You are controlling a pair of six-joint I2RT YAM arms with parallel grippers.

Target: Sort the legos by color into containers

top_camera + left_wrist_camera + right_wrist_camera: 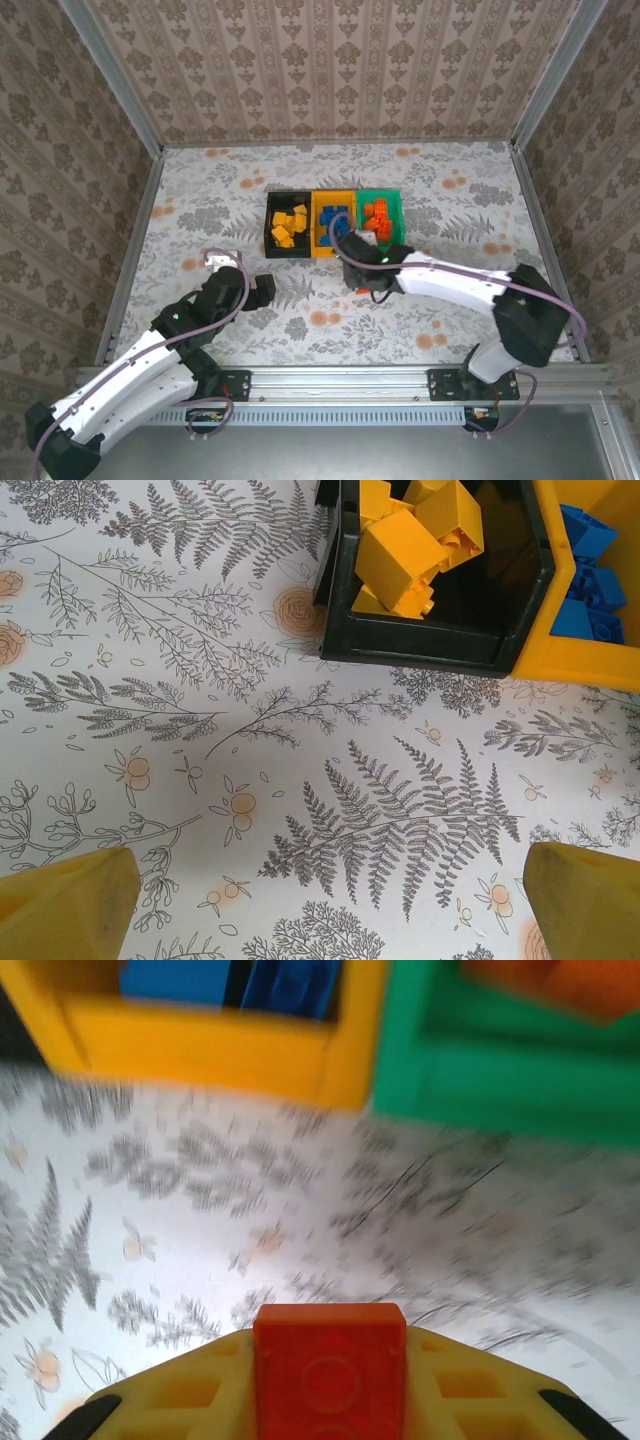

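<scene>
Sorting looks nearly finished: yellow bricks point(288, 226) fill the black bin point(288, 254), blue bricks point(330, 222) the yellow-orange bin point(334, 254) and orange-red bricks point(378, 214) the green bin point(381, 194), while the right hand point(358, 252), clenched on one orange-red brick point(330, 1360), hangs over bare table point(450, 200) just before the green bin's near wall, and the left hand point(325, 910) is spread wide near the black bin.

The right tool point(330, 1400) grips an orange-red brick point(330, 1348), facing a yellow-orange bin point(200, 1048) and green bin point(500, 1085).

walls point(340, 70): beige damask paper | tabletop point(200, 190): fern-and-flower print | frame point(340, 378): aluminium rails | light: even
</scene>
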